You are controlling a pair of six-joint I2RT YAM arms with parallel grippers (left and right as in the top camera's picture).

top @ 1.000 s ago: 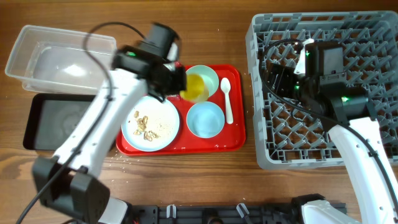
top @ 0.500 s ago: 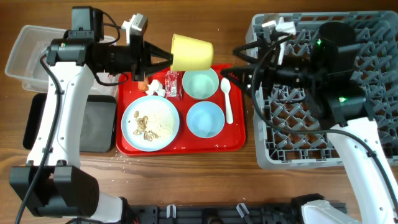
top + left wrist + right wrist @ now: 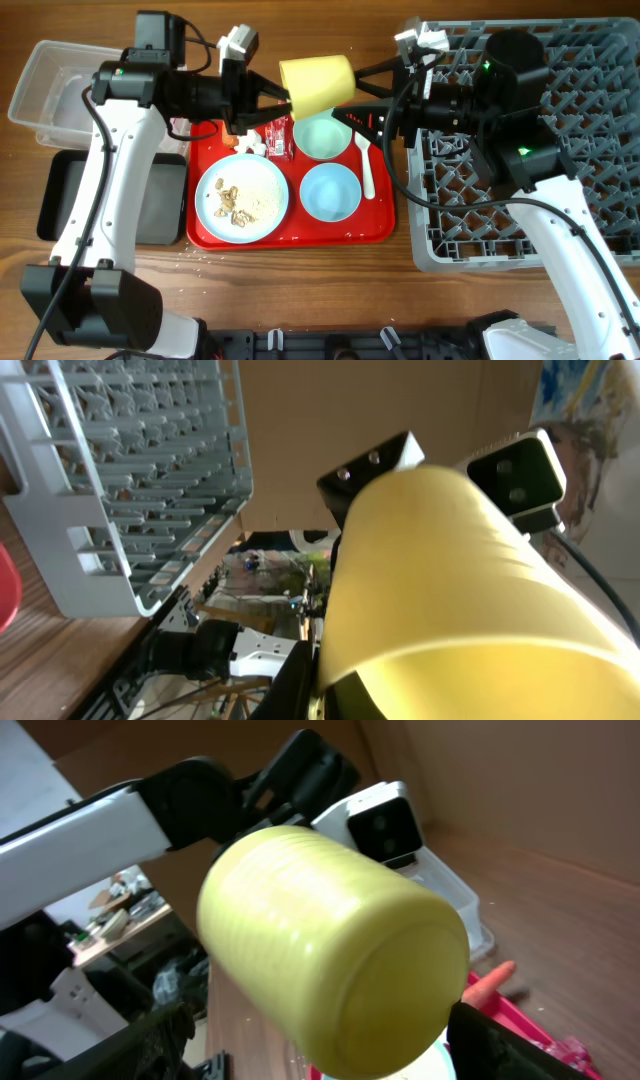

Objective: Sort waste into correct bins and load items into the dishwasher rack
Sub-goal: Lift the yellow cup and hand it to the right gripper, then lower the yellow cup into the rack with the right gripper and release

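Note:
My left gripper (image 3: 272,98) is shut on the rim of the yellow cup (image 3: 318,84) and holds it on its side in the air above the back edge of the red tray (image 3: 300,235). My right gripper (image 3: 366,95) is open, with a finger on each side of the cup's base; I cannot tell whether they touch it. The cup fills the left wrist view (image 3: 450,580) and the right wrist view (image 3: 330,960). The grey dishwasher rack (image 3: 560,150) stands at the right. The clear tub (image 3: 70,95) and the black tray (image 3: 70,195) lie at the left.
On the red tray are a mint-green bowl (image 3: 325,136), a pale blue bowl (image 3: 330,192), a white spoon (image 3: 365,160), a light-blue plate (image 3: 262,205) with tan scraps (image 3: 235,200), a tissue (image 3: 255,142), a wrapper (image 3: 279,135) and a carrot (image 3: 490,982).
My left gripper lifted the yellow cup off the tray. My right gripper came left from above the rack and now brackets the cup's base.

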